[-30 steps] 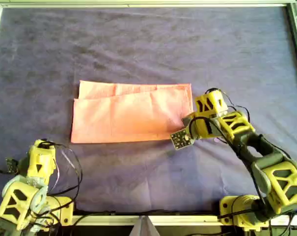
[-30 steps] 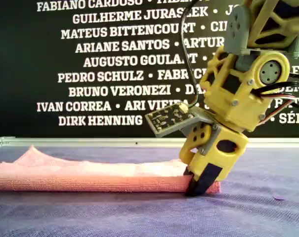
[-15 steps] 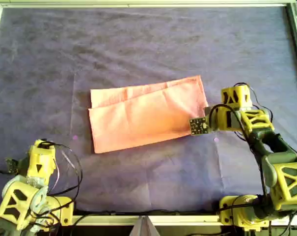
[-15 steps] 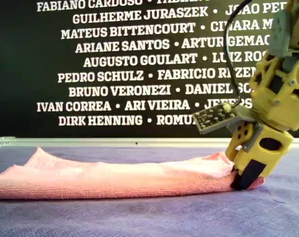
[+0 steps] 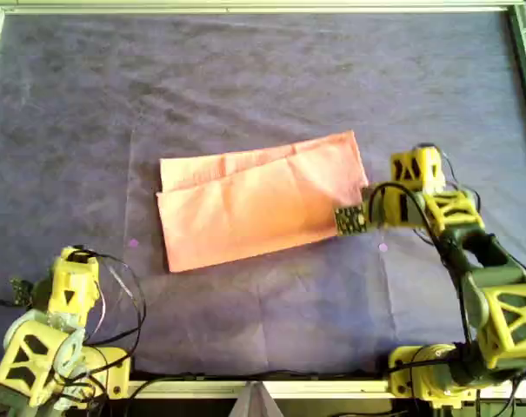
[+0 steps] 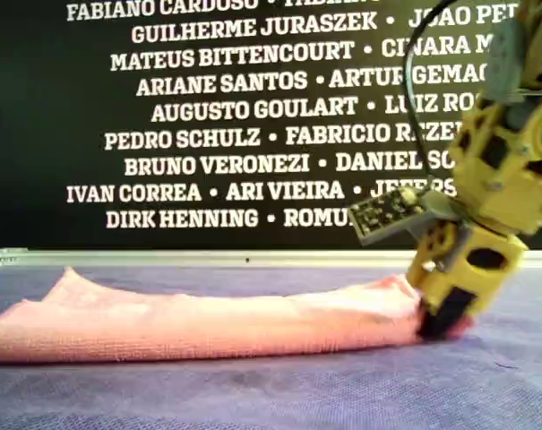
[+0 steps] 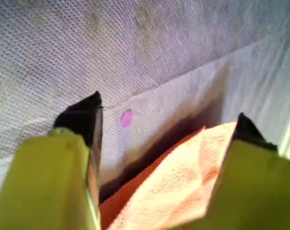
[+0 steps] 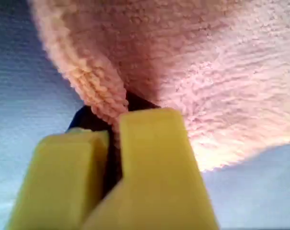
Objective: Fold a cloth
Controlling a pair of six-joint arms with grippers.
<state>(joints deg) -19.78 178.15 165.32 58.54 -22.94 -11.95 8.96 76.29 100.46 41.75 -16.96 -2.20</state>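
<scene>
Gripping the cloth (image 5: 258,204) edge — the right tool (image 6: 439,324), clamped tight.

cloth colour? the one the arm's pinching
Salmon pink, plain, with a fine ribbed weave. The cloth shows best in the overhead view.

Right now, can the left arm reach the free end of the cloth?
Probably yes. The left gripper, jaws open, sits apart from the cloth with only bare table covering between; the right gripper pinches the other end.
</scene>
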